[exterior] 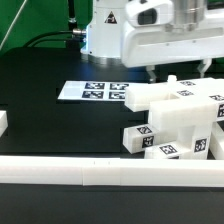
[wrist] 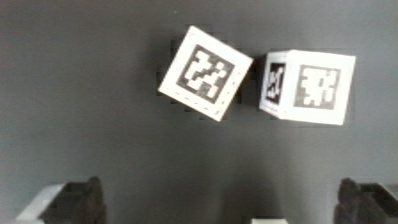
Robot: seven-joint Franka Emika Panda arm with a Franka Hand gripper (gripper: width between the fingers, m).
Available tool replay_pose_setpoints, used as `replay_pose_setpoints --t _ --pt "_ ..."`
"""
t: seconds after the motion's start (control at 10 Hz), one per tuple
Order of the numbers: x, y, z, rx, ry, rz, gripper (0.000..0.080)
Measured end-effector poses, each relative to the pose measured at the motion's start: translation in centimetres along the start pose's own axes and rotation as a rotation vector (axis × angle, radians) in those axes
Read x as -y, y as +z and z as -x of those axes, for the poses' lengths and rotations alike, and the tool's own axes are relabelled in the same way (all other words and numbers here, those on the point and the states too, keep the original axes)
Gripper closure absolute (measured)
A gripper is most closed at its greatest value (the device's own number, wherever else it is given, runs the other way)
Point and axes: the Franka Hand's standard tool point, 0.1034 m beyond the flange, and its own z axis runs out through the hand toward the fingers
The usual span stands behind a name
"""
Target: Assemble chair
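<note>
The chair parts lie in a heap on the black table at the exterior view's right: a chunky white block (exterior: 185,108) with tags, and small tagged cubes (exterior: 140,138) in front of it. My gripper (exterior: 176,72) hangs behind the heap, open and empty. In the wrist view the gripper (wrist: 221,205) is spread wide, with one dark finger (wrist: 75,200) at each side. Beyond them lie a tilted white tagged piece (wrist: 210,72) and a tagged cube (wrist: 311,88). Nothing is between the fingers.
The marker board (exterior: 95,91) lies flat at the middle of the table, left of the heap. A long low white border rail (exterior: 90,171) runs along the front edge, and a short rail end (exterior: 3,122) shows at the left. The robot base (exterior: 105,35) stands behind.
</note>
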Motion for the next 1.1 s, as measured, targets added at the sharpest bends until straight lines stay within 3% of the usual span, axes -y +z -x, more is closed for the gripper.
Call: replay_pose_setpoints --t 0.3,0.4,0.6,0.8,1.1 --pt "-0.1 0.0 0.1 -0.002 0.015 0.001 0.0151" --pt "0.7 -0.1 0.8 -0.014 0.046 0.002 0.0151" --pt "3.8 1.3 2.8 -0.049 0.051 0.012 0.0151" --pt "5.6 1.8 2.8 -0.068 0.056 0.013 0.0151" --pt "5.4 1.8 2.8 -0.066 0.053 0.014 0.0151"
